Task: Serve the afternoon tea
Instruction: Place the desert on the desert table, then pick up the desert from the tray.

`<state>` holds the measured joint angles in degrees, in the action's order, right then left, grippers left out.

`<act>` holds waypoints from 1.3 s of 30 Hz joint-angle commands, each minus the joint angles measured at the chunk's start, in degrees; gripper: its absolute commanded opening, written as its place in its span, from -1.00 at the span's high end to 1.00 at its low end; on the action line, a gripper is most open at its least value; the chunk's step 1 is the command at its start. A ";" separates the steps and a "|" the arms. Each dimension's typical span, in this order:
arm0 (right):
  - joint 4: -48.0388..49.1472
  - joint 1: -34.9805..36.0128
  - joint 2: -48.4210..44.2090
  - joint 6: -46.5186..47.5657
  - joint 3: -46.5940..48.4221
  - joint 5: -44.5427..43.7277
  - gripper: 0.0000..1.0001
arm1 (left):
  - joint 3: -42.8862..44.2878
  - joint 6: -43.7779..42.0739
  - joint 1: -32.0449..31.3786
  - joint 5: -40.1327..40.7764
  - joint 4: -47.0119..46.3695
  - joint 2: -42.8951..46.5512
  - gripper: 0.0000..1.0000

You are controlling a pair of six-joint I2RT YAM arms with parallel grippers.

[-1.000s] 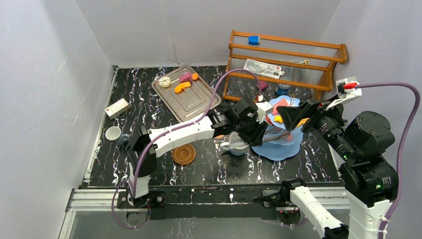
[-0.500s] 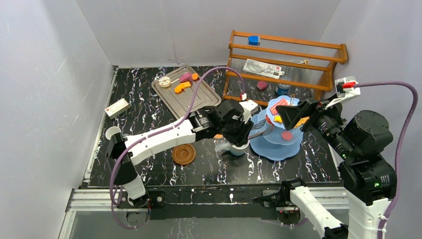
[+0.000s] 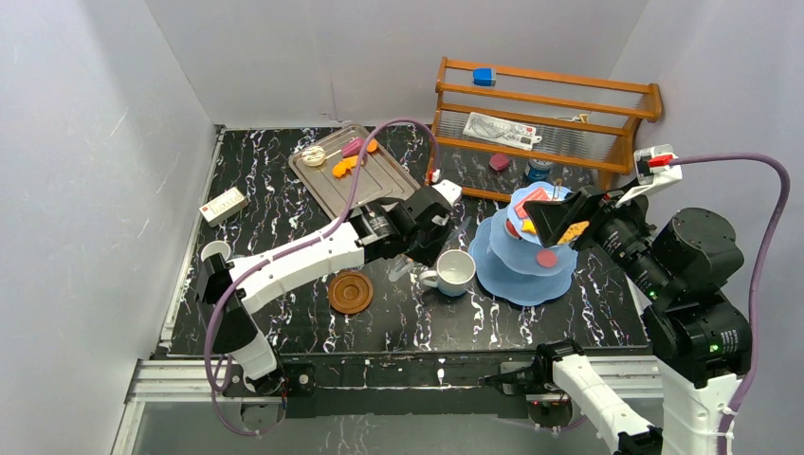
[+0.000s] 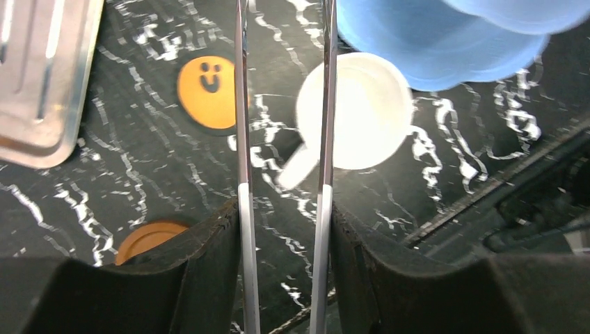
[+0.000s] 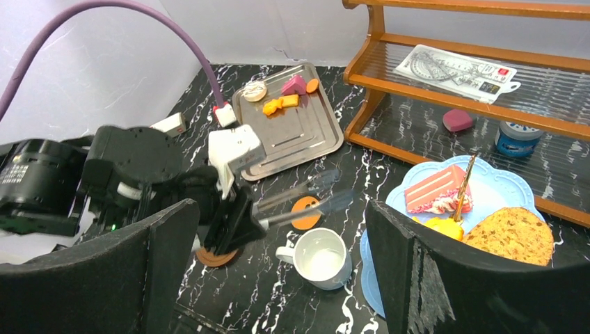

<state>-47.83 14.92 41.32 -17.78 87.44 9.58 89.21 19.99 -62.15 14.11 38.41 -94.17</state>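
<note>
Round brown saucer [image 3: 350, 293] lies nearest on marbled black table [image 3: 265, 227]. Left claw [image 4: 282, 229] pinches thin steel tongs [image 4: 242, 104] beside glossy white mug [image 4: 355, 104]; scalloped blue stand [image 3: 517, 275] just right. Right claw [image 3: 559, 220] spread wide above stand. Beyond, pastries [image 3: 347, 165] on flat steel tray [image 3: 365, 194].

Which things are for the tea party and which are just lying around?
For the tea: blue stand, white mug, brown saucer, smiley cookie, toy pastries.
Just lying about: wooden rack, white box, blue cube.
</note>
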 commanded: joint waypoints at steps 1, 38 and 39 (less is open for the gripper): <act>3.71 -0.02 0.06 -0.14 -0.35 0.82 -0.97 | -1.00 0.33 6.75 4.25 2.44 3.85 0.14; 5.21 0.01 -0.63 -1.13 -1.83 2.41 -0.97 | -4.15 -17.94 49.50 -14.06 -10.81 -6.22 0.07; 5.14 0.01 -0.55 -1.07 -1.76 2.45 -0.97 | -3.83 -17.96 49.56 -13.88 -10.86 -6.74 0.07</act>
<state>-46.09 14.92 40.97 -19.16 85.27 11.97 82.76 4.19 -13.13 1.06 29.28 -100.18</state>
